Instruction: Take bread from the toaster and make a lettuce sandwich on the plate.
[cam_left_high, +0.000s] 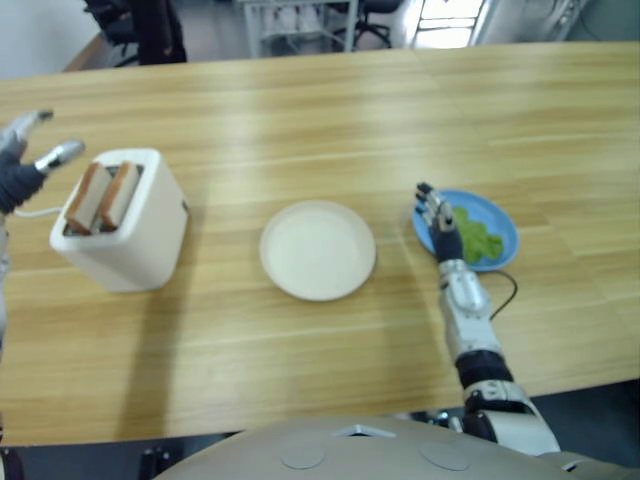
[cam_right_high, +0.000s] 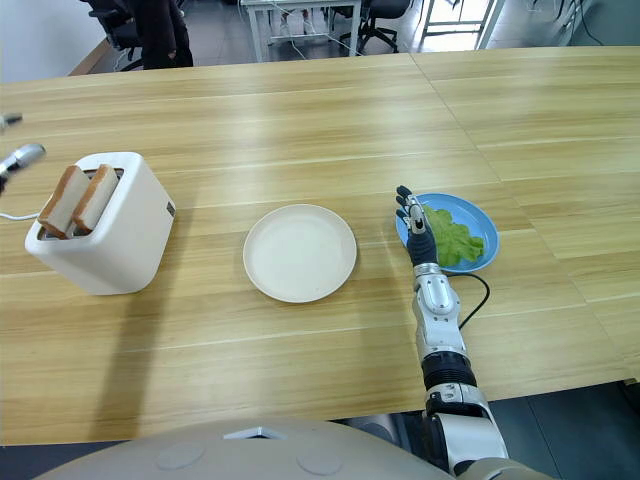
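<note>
Pale wood-grain bench (cam_left_high: 300, 120) fills most of the scene, with office chairs (cam_right_high: 375, 15) on the floor beyond its far edge. A white toaster (cam_left_high: 140, 240) stands on the left part, and two slices of bread (cam_left_high: 105, 195) stick up out of its slots. A small dark mark on the toaster's side is too small to read. A white cord (cam_left_high: 30, 212) leaves it toward the left edge.

The left hand (cam_left_high: 25, 160) hovers just beside the toaster's far-left corner, its fingers spread and holding nothing. An empty white plate (cam_left_high: 318, 250) sits near the middle. To its right is a blue dish (cam_right_high: 483, 218) carrying green lettuce (cam_right_high: 455, 240). The right hand (cam_right_high: 415, 225) hovers above the dish's left rim, fingers straight and close together, grasping nothing. A thin black cable (cam_right_high: 478, 295) loops beside its wrist.
</note>
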